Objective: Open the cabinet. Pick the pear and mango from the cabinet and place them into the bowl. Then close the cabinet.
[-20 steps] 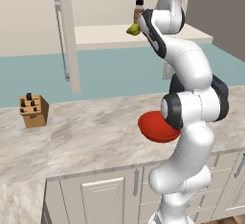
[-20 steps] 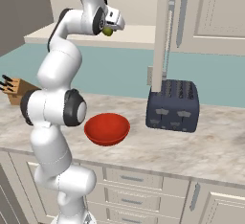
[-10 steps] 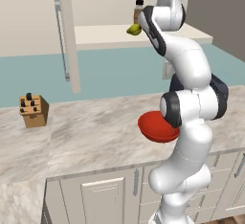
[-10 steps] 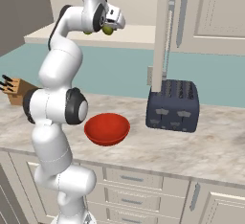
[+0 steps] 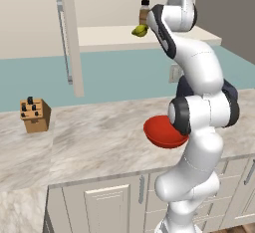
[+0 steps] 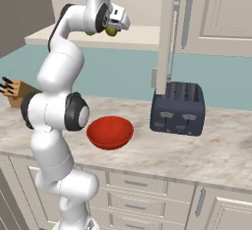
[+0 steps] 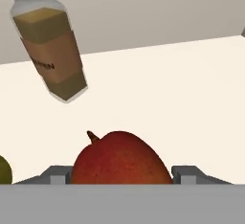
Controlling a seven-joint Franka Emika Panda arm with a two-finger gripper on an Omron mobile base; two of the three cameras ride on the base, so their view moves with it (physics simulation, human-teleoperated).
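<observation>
Fingers point(image 7: 56, 174) closed, my raised arm reaching into the cabinet point(image 5: 69, 33); between them sits the mango point(image 7: 120, 158), smooth, rounded, red-orange with a short stem. Beside my left tip, the pear's point(image 7: 4, 170) green edge. Beyond, a tilted amber bottle point(image 7: 48, 46) on the pale shelf point(image 7: 182, 94).

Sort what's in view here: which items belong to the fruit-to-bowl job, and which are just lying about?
Job:
- cabinet, doors open
- mango, gripped between the jaws
- pear, on the shelf
- bowl, on the counter

Lying about:
- bottle
- toaster
- knife block
</observation>
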